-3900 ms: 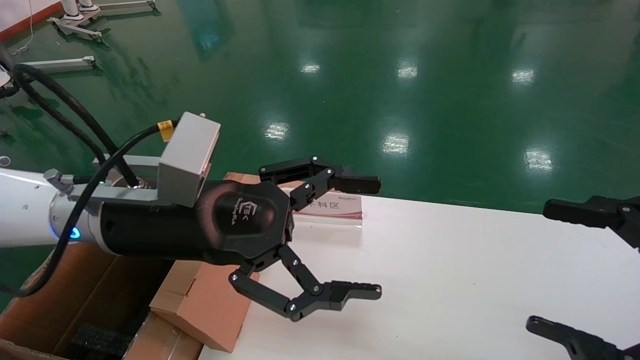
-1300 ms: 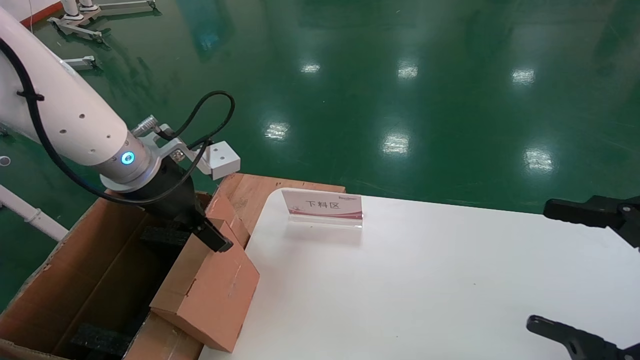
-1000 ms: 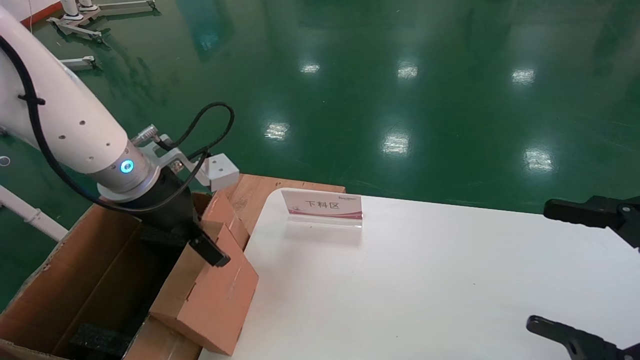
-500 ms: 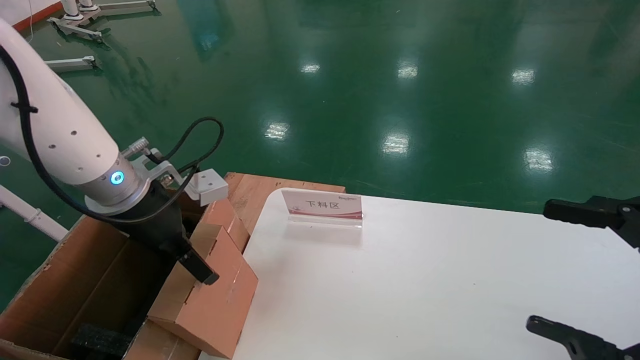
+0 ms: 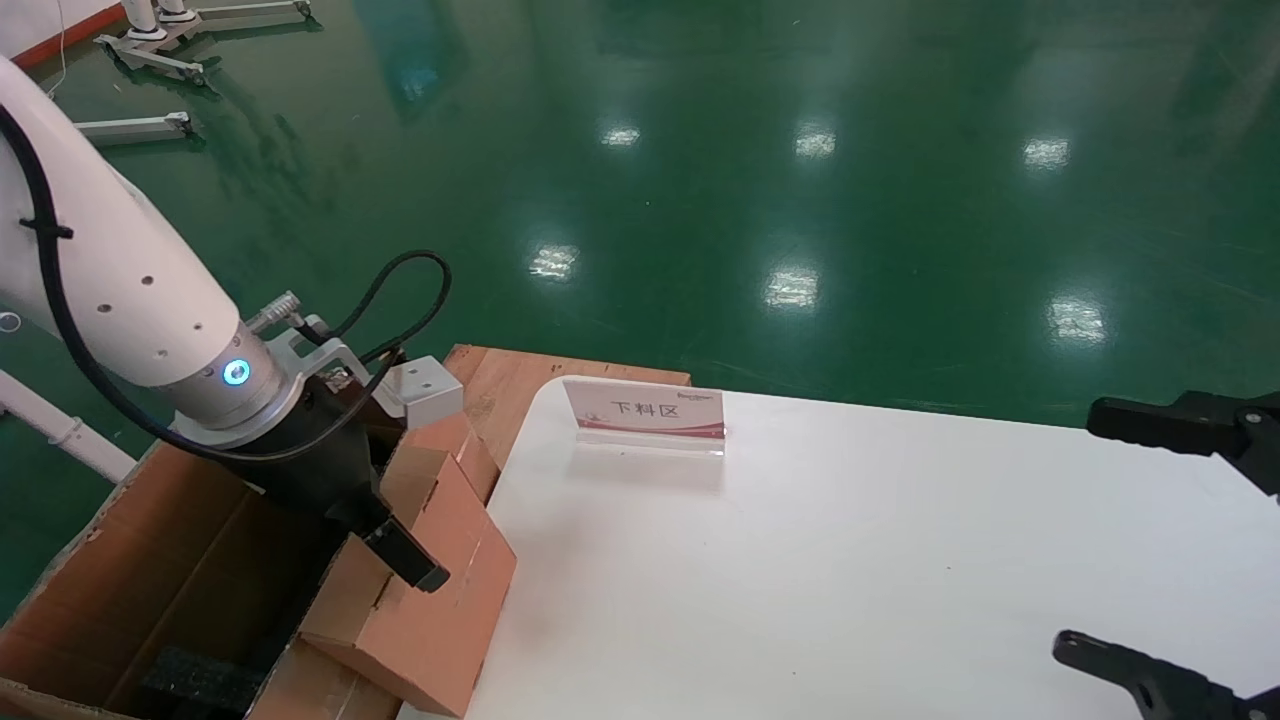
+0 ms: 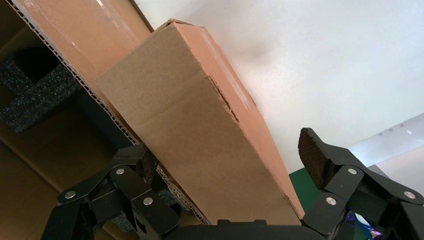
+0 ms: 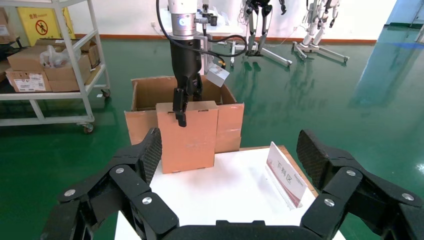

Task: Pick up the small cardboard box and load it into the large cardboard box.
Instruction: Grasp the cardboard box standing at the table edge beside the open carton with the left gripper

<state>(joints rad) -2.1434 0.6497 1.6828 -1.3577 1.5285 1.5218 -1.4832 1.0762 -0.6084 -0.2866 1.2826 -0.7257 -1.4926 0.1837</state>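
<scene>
White table (image 5: 850, 560) fills my right side. The large cardboard box (image 5: 120, 560) stands open at its left edge, black foam blocks (image 5: 195, 680) on its floor, near end cut off. The small cardboard box (image 5: 425, 575) leans tilted on the carton's table-side wall, overlapping the table edge. My left gripper (image 6: 227, 165) straddles its upper end, fingers spread, far finger hidden in head view. Right gripper (image 7: 230, 160) parked, wide open, over the table's right side

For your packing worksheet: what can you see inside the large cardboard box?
Inside the large cardboard box lie black foam blocks. The left hand and the small cardboard box leaning on its rim cover the rest.
</scene>
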